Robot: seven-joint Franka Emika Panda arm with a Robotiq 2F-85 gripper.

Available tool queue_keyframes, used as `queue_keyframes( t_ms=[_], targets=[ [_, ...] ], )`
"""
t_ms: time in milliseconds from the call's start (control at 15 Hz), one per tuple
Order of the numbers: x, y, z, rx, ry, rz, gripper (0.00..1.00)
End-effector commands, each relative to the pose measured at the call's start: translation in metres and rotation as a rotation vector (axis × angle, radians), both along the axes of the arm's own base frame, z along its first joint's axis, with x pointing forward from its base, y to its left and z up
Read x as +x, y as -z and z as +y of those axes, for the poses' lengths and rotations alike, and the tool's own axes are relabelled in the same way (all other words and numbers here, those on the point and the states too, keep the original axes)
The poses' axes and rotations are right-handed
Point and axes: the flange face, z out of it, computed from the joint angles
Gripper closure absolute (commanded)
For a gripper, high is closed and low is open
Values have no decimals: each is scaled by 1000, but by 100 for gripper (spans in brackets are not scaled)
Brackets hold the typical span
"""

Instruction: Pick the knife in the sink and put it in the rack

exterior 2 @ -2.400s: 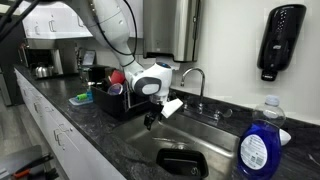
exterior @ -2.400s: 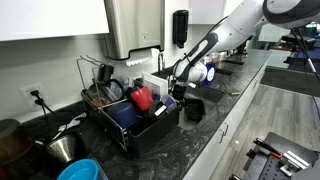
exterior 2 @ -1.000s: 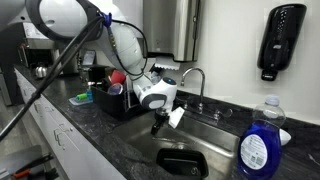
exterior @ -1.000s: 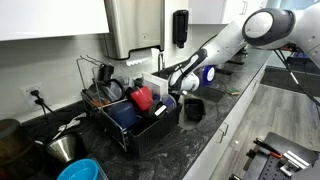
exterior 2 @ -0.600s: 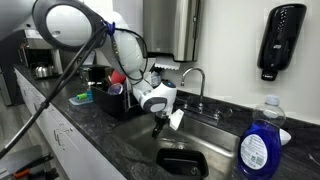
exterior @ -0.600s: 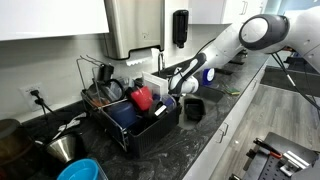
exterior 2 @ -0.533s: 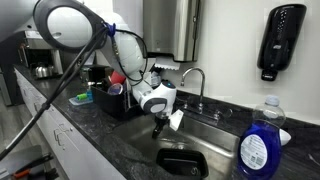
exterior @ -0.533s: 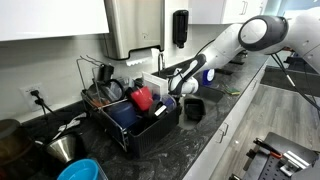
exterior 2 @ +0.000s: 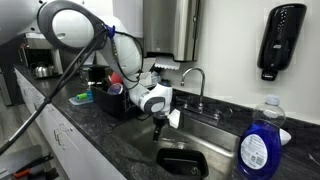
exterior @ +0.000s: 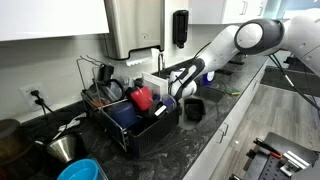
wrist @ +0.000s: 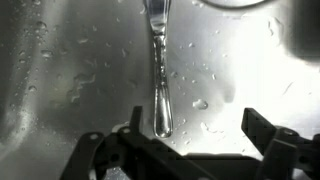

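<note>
The knife [wrist: 158,75] lies on the wet steel sink floor in the wrist view. Its silver handle end points toward me; its far end runs off the top edge. My gripper [wrist: 195,128] is open and empty just above it. One fingertip [wrist: 136,126] is close beside the handle end, the other [wrist: 256,124] far to the right. In both exterior views the gripper [exterior: 172,101] [exterior 2: 158,128] reaches down into the sink [exterior 2: 215,133] next to the black dish rack [exterior: 150,128] [exterior 2: 118,106]. The knife is hidden in both.
A black bowl [exterior 2: 184,162] [exterior: 193,109] sits in the sink beside the gripper. The rack holds a red cup [exterior: 142,98], plates and pans. The faucet [exterior 2: 192,75] stands behind the sink, and a blue soap bottle [exterior 2: 257,143] on the counter edge.
The arm has swung over the sink and the gripper has dropped lower into the basin, shifting slightly toward the rack side. Nothing has been grasped.
</note>
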Motion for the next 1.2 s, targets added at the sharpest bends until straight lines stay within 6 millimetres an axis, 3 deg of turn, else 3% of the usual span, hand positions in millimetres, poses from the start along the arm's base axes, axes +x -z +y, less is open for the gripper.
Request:
queue_keyframes(
  t_ms=[0, 1067, 1133],
  targets=[
    [9, 4, 6, -48, -74, 4, 0],
    [35, 19, 7, -122, -146, 6, 0],
    [36, 20, 7, -123, -146, 5, 25]
  ],
)
